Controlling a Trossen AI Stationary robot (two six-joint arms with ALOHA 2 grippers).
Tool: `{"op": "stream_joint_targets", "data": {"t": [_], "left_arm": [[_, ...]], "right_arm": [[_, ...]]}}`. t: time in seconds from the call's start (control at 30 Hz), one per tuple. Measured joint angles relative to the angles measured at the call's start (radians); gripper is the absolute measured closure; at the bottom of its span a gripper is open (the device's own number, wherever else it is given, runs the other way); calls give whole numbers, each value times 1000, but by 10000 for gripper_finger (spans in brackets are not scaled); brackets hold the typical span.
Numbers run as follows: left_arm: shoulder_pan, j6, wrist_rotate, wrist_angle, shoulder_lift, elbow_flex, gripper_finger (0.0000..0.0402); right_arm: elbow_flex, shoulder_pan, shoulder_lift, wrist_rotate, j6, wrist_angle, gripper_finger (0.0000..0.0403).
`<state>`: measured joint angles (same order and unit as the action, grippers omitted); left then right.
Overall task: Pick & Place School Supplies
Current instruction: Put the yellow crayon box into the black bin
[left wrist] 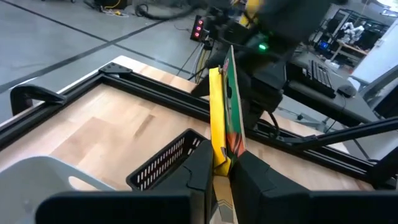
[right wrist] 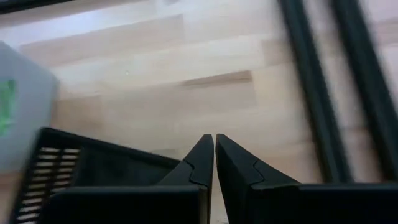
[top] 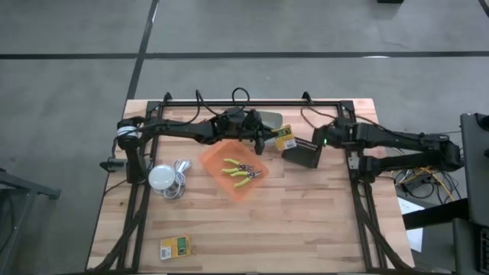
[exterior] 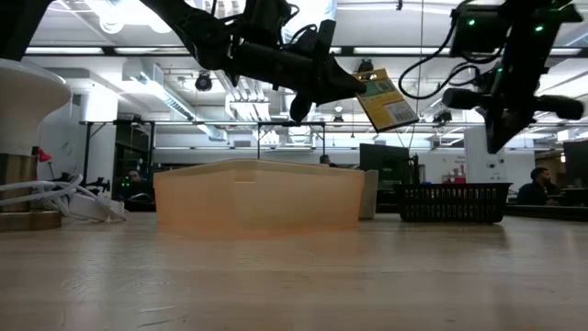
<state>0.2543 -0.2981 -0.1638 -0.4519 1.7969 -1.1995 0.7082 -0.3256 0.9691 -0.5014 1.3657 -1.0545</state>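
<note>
Two dark arms reached over the light wooden bench from the left and right edges of the high view. The left gripper was just above the frame centre, and its jaws pinched a flat yellow-and-green printed box by one edge. In the low view this box hung tilted in the air, clear of the bench, in the upper middle of the frame. In the left wrist view the same box stood on its edge between the two dark fingers.

Right of the held box in the high view, the black mesh basket sat on the bench, and the right gripper was beside its upper right corner. Its jaws were pressed together and held nothing, as the right wrist view showed.

Below and left of the held box, the orange plastic bin lay at the frame centre with two green-handled plier-like tools inside it. A second yellow-and-green printed box lay flat on the bench in the lower left of the frame, well apart from the bin. Left of the bin there was a white round thing with coiled cable.
</note>
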Motion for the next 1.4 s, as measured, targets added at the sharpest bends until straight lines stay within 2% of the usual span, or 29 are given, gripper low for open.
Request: {"op": "stream_joint_targets", "data": {"t": [0.2, 0.33, 0.47, 0.77, 0.93, 1.13, 1.27, 1.4], "left_arm": [[0, -1, 0, 0, 0, 1, 362], [0, -1, 0, 0, 0, 2, 362], [0, -1, 0, 0, 0, 2, 362], [0, 1, 0, 0, 0, 2, 362], [0, 2, 0, 0, 0, 3, 362], [0, 3, 0, 3, 0, 3, 362], [0, 2, -5, 6, -1, 5, 362], [-1, 2, -13, 6, -2, 9, 362]], "right_arm": [[-38, -225, 3, 283, -313, 338, 385], [-80, -351, 18, 354, -354, 411, 385], [-112, -409, 62, 418, -379, 415, 385], [-182, -410, 239, 542, -384, 550, 385], [-190, -400, 308, 697, -383, 644, 385], [-189, -311, 336, 774, -347, 773, 385], [-179, -241, 344, 858, -318, 774, 385], [-179, -169, 339, 861, -264, 774, 385]]}}
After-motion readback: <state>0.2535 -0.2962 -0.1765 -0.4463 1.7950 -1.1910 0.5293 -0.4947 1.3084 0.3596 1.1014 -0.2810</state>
